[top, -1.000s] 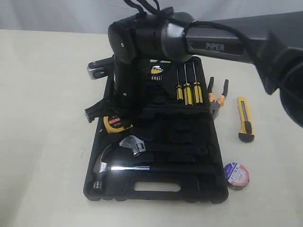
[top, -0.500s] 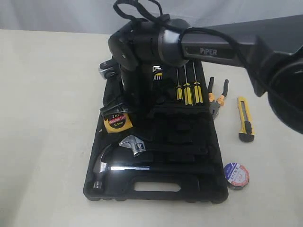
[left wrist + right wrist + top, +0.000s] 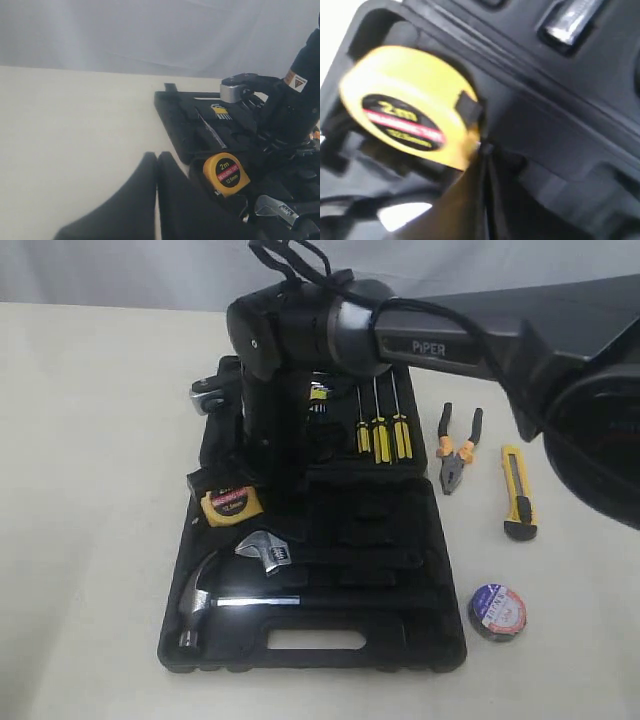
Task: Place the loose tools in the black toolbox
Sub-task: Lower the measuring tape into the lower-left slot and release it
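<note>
The black toolbox (image 3: 400,540) lies open on the table. The yellow "2m" tape measure (image 3: 232,505) (image 3: 226,173) (image 3: 410,107) rests in a recess at its left side. My right arm (image 3: 300,330) reaches across over the box. Its right gripper (image 3: 484,150) is shut, tips touching the tape measure's edge with nothing between them. My left gripper (image 3: 157,156) is shut and empty, raised well above the table. The orange-handled pliers (image 3: 455,452), the yellow-black utility knife (image 3: 518,494) and the black tape roll (image 3: 497,610) lie on the table to the right of the box.
A steel hammer (image 3: 200,600), an adjustable wrench (image 3: 263,551) and three screwdrivers (image 3: 380,435) sit in the box's recesses. The slot handle (image 3: 310,640) faces the front. Bare table (image 3: 90,540) stretches to the left of the box.
The toolbox has slid left, carrying the tape measure and its other tools with it. My right arm's wrist has barely moved over the box. Pliers, knife and tape roll have stayed put.
</note>
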